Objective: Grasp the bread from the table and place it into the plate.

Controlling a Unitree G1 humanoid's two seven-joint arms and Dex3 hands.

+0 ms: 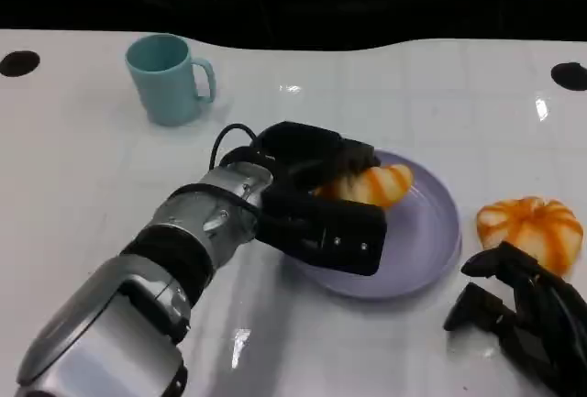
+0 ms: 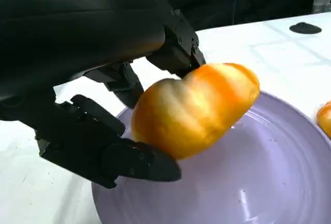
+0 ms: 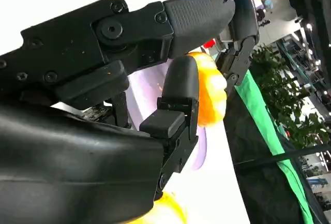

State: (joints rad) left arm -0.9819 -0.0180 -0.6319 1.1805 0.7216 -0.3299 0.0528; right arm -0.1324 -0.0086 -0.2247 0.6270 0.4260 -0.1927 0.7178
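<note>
Closest to you, the right hand (image 1: pixel 527 319) hovers low over the white table (image 1: pixel 83 186) at the near right edge, its black fingers (image 1: pixel 500 269) loosely apart and holding nothing. Just beyond it, a second orange-striped bread roll (image 1: pixel 532 229) lies on the table, beside the plate but apart from its rim. Further in, your left hand (image 1: pixel 321 200) reaches over the lavender plate (image 1: pixel 431 241) and releases the bread (image 1: pixel 371 184), an orange-glazed roll, with fingers (image 2: pixel 119 159) opening under and over it. In the left wrist view the bread (image 2: pixel 194 107) hangs tilted above the plate (image 2: pixel 269 182); you cannot tell whether it touches the surface. Farthest back, a teal mug (image 1: pixel 168 78) stands upright, well apart from everything else.
</note>
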